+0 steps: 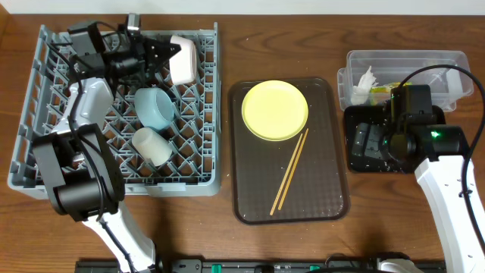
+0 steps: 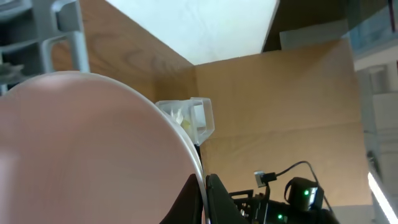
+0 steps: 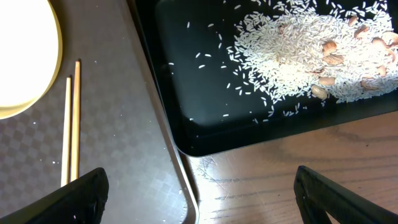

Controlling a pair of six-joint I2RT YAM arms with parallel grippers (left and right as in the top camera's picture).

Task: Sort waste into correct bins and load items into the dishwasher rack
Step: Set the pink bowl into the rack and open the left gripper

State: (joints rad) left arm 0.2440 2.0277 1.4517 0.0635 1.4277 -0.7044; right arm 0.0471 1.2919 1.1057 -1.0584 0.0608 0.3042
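Left arm: reaches across the dishwasher rack (image 1: 189,163) toward its far right corner. The left gripper (image 1: 168,54) is clamped on the rim of the white bowl (image 1: 183,61). In the left wrist view one finger lies on each side of the rim, with no gap. The bowl stands tilted on its edge over the pegs.

Rack contents: the light-blue bowl (image 1: 155,108) lies on its side near the rack's centre. The small pale cup (image 1: 151,145) lies just below it.

Brown serving tray (image 1: 318,189): sits between the rack and the bins. The yellow plate (image 1: 274,110) rests flat in its upper half. The pair of chopsticks (image 1: 290,171) lies side by side on a slant, its upper end just beside the plate's edge.

Right arm: hangs over the black tray (image 1: 360,159) at the right of the table. The right gripper (image 3: 200,177) has its jaws spread wide, with nothing between them. Below it, loose rice (image 3: 292,56) and a few tan scraps lie heaped in the tray, with stray grains scattered toward the tray's corner.

Clear tub (image 1: 439,61): stands directly behind the black tray, touching or nearly touching it. It holds the crumpled tissue (image 1: 367,80). A yellow-green item (image 1: 385,88) beside the tissue is partly hidden by the arm; it is probably the snack wrapper.
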